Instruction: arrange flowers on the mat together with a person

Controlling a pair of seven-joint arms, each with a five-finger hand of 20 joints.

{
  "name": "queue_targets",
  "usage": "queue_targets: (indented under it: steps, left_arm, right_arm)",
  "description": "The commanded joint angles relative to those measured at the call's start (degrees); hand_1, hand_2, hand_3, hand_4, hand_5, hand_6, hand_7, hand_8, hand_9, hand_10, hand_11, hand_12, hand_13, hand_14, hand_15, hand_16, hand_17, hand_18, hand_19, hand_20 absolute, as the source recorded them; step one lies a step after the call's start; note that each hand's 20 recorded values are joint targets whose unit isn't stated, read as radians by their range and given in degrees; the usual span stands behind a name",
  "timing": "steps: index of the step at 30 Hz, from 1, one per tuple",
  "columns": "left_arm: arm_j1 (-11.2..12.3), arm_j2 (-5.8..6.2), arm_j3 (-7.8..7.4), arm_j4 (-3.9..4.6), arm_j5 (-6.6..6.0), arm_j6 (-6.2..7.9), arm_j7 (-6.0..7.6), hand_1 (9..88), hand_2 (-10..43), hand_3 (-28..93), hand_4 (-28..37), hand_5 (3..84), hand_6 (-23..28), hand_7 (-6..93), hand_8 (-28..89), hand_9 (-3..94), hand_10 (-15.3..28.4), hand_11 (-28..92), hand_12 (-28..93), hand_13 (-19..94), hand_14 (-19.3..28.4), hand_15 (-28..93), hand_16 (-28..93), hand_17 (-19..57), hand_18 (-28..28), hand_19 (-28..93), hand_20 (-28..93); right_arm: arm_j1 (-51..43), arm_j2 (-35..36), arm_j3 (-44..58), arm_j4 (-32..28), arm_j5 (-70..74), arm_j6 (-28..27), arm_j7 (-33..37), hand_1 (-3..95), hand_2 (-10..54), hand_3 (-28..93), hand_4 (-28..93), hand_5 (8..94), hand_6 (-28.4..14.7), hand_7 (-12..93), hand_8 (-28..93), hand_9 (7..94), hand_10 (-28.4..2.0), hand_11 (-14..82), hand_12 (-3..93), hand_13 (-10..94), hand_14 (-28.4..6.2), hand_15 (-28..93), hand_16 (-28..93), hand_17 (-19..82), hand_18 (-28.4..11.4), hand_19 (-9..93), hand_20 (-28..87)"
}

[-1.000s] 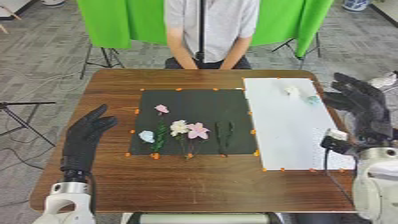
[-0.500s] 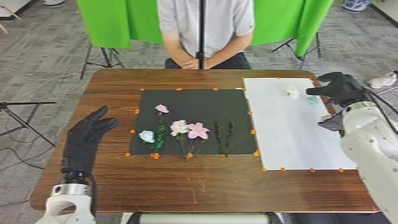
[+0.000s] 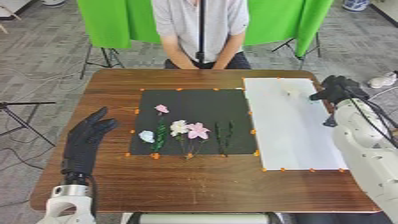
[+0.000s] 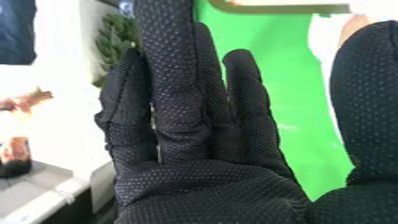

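From the robot's head, we look forward and down from well above, over the whole counter (image 3: 204, 192) and the right hand (image 3: 342, 89). From its wrist, we look very near along the fingers (image 4: 173, 75) toward green cloth (image 4: 290, 100). Both views share hand and cloth.

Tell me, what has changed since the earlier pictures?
The robot's right hand has moved left, now reaching over the right edge of the white sheet; it has taken hold of nothing. The left hand and the flowers on the black mat stayed put.

Right hand (image 3: 340, 90) (fingers (image 4: 173, 75) quite straight)
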Motion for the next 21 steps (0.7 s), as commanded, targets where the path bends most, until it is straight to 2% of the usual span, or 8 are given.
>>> queue_targets:
  steps: [1, 5, 14, 17, 20, 21]
  left_arm:
    - [0.9, -0.62, 0.29, 0.01, -0.49, 0.62, 0.03, 22.0, -1.3, 69, -21.6, 49.7, 2.7, 12.2, -5, 51.0, 15.3, 22, 17, 39, 18.7, 25, 4, 7.8, 12.5, 7, 19]
    - [1.0, -0.71, 0.39, 0.01, -0.65, 0.87, 0.19, 22.0, -1.2, 69, -21.7, 49.7, 2.7, 12.3, -5, 51.0, 15.3, 22, 17, 39, 18.7, 25, 4, 7.8, 12.5, 7, 19]
    - [1.0, -0.64, 0.45, 0.19, -0.84, 0.74, 0.19, 22.1, -1.1, 69, -21.7, 49.7, 2.7, 12.3, -5, 51.0, 15.3, 22, 17, 39, 18.7, 25, 4, 7.7, 12.5, 7, 19]
    - [1.2, -0.62, 0.41, 0.12, -0.93, 0.87, 0.14, 22.0, -1.1, 69, -21.7, 49.6, 2.8, 12.2, -5, 51.0, 15.4, 22, 17, 39, 18.7, 25, 4, 7.7, 12.5, 7, 19]
    - [1.0, -0.47, 0.35, 0.24, -1.06, 0.75, 0.01, 22.0, -1.0, 69, -21.8, 49.6, 2.8, 12.3, -5, 51.0, 15.4, 22, 17, 39, 18.6, 25, 4, 7.8, 12.5, 7, 19]
    - [0.8, -0.94, 0.06, 0.29, -0.68, 0.36, -0.35, 22.1, -1.0, 69, -21.8, 49.7, 2.7, 12.3, -5, 51.0, 15.4, 22, 17, 39, 18.6, 25, 4, 7.7, 12.5, 7, 19]
  right_arm:
    - [0.8, -1.9, -1.0, 2.9, 0.2, -2.7, -0.8, 30.1, -9.5, 65, -18, 49.9, 0.4, 12, -8, 67.5, -14.7, 12.5, 17.4, 84, -8.0, 35, 23, 46, -19.1, 79, 42]
    - [1.1, -2.7, -1.7, 4.2, 0.0, -2.5, -1.6, 31.2, -9.5, 66, -18, 49.9, 0.5, 13, -8, 68.0, -14.4, 12.4, 17.2, 86, -6.9, 35, 23, 47, -18.1, 80, 41]
    - [0.3, -3.3, -3.8, 6.0, -1.9, 3.1, -4.1, 37.5, -9.5, 68, -22, 51.8, 3.0, 16, -9, 71.1, -11.7, 13.0, 16.4, 92, -3.4, 35, 24, 54, -14.3, 86, 34]
    - [0.1, -3.1, -5.3, 6.8, -1.8, 8.0, -3.9, 43.3, -9.5, 67, -23, 58.8, 6.0, 19, -12, 74.8, -11.1, 14.2, 16.3, 93, -2.5, 36, 24, 56, -13.3, 88, 32]
    - [-0.6, -2.8, -6.1, 7.0, -1.3, 11.3, -4.6, 53.0, -9.5, 60, -23, 67.5, 6.3, 22, -4, 80.3, -10.0, 11.9, 20.5, 94, -1.1, 42, 22, 58, -12.8, 91, 30]
    - [-0.8, -2.7, -6.3, 7.1, -1.0, 12.2, -4.6, 55.2, -9.5, 59, -23, 70.9, 6.5, 22, -3, 83.0, -9.1, 9.8, 23.3, 94, -0.6, 45, 21, 58, -12.8, 92, 30]
